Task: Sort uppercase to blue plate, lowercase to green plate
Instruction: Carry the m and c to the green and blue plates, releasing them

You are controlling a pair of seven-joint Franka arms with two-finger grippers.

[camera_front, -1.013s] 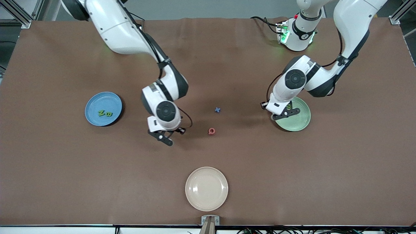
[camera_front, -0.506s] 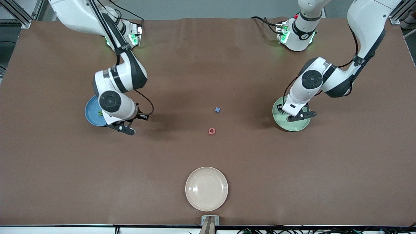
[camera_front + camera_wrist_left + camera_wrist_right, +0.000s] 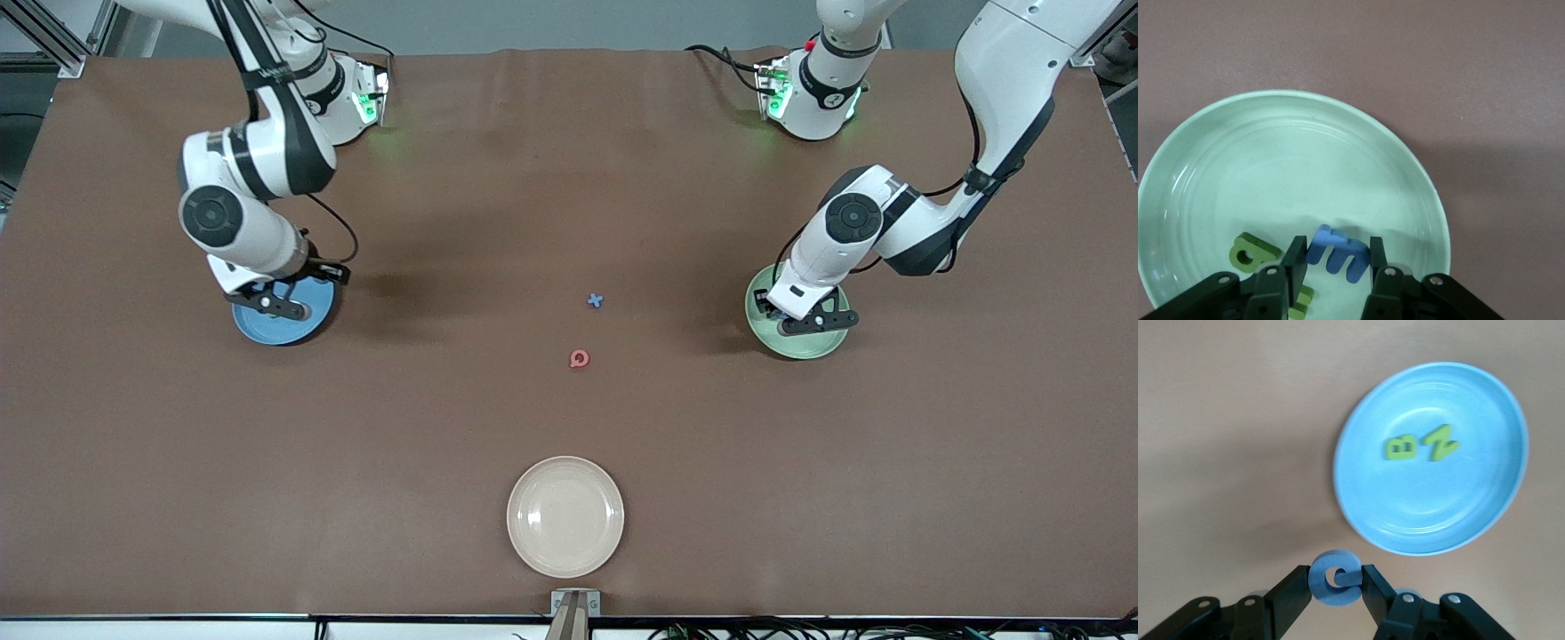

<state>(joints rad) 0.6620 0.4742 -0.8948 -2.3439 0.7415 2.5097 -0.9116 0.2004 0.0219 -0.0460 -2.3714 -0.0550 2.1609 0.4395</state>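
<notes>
Right gripper (image 3: 283,302) is hovering over the round mid-blue plastic plate (image 3: 307,324), clamping the small blue foam capital G (image 3: 1335,578) between its fingers. Green foam B (image 3: 1400,447) and green foam N (image 3: 1439,443) are lying side by side in that plate.

Small blue foam x (image 3: 595,300) and pinkish-red foam Q (image 3: 579,358) are sitting on the brown tabletop (image 3: 569,427), between the blue plate and the pale mint-green plastic plate (image 3: 822,342); the Q is nearer the front camera. The round cream-white plate (image 3: 565,516) is nearer the camera still.

Left gripper (image 3: 805,316) is hanging over the green plate, pinching the blue foam m (image 3: 1338,253). Green foam b (image 3: 1255,251) is lying in that plate, beside the m.
</notes>
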